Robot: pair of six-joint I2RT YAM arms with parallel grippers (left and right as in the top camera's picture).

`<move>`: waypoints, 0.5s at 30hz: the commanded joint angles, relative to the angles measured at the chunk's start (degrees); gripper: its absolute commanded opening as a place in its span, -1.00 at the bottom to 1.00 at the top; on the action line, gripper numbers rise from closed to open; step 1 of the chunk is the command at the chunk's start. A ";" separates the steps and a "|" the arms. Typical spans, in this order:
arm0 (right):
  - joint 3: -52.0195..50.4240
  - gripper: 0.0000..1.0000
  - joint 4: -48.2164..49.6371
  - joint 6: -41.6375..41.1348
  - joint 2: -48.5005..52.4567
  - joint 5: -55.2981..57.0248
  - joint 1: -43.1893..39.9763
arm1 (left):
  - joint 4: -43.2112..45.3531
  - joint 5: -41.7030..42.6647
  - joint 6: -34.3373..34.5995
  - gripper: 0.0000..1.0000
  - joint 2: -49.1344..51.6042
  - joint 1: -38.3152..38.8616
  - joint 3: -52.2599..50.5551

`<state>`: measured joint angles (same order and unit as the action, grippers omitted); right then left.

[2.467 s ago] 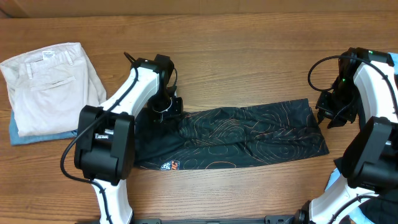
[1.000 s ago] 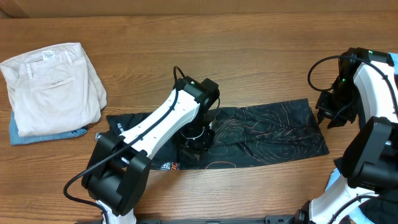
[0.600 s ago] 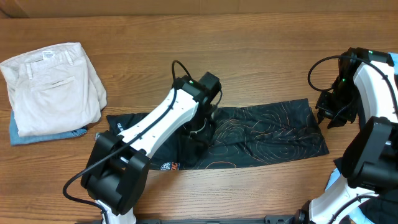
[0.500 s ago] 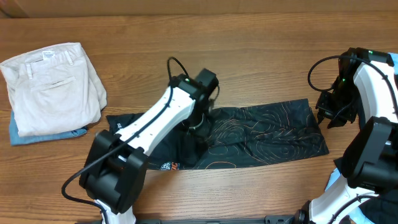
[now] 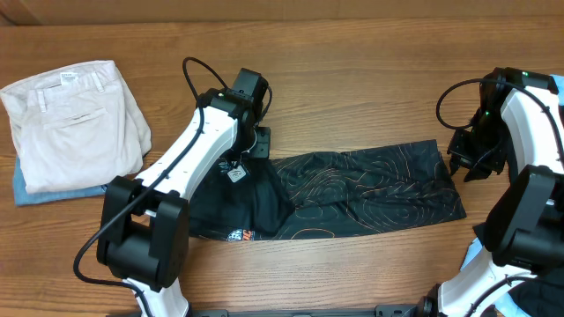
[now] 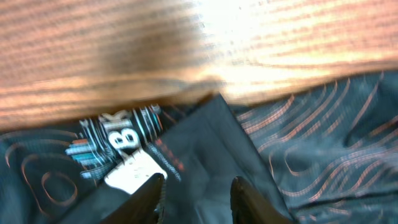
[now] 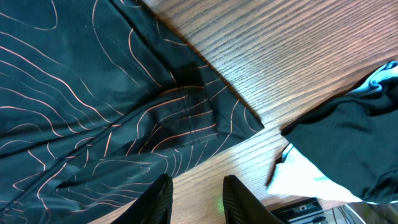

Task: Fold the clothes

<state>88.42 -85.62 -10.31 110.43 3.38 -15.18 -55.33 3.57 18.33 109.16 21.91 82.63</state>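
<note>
The black top with orange contour lines (image 5: 370, 194) lies stretched out across the table, with a folded-over flap (image 6: 211, 143) and a white tag (image 5: 236, 173) near its left end. My left gripper (image 5: 245, 157) hovers over that flap at the top's upper left edge. Its jaws (image 6: 198, 180) are open, with only blurred fabric below the gap. My right gripper (image 5: 465, 167) hangs beside the top's right end, open over bare wood (image 7: 198, 180), just off the hem (image 7: 93, 93).
Folded beige trousers (image 5: 75, 119) rest on a blue cloth (image 5: 53, 192) at the far left. A plain black garment (image 7: 348, 130) and a light blue-white cloth (image 7: 311, 174) lie by the right arm's base. Bare wood runs along the back.
My left gripper has drawn back from the middle of the top to its upper left edge, and its jaws have spread apart. The right arm has not moved.
</note>
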 commanded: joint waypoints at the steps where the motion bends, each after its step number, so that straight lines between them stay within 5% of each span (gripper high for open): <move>1: -0.28 -0.39 0.07 -0.20 -0.74 -0.02 0.11 | 1.88 -2.99 0.31 -0.13 3.45 -0.26 -0.37; 9: -0.31 -0.39 0.04 -0.20 -0.76 -0.02 0.11 | 3.76 0.02 -2.12 -0.13 9.20 -0.24 -0.37; 15: -0.28 -0.39 0.04 -0.20 -0.76 -0.02 0.11 | 3.56 3.10 -3.15 -0.53 9.18 -0.24 -0.26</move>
<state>88.42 -85.58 -10.31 110.43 3.38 -15.18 -51.62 4.27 16.51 118.15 21.71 82.61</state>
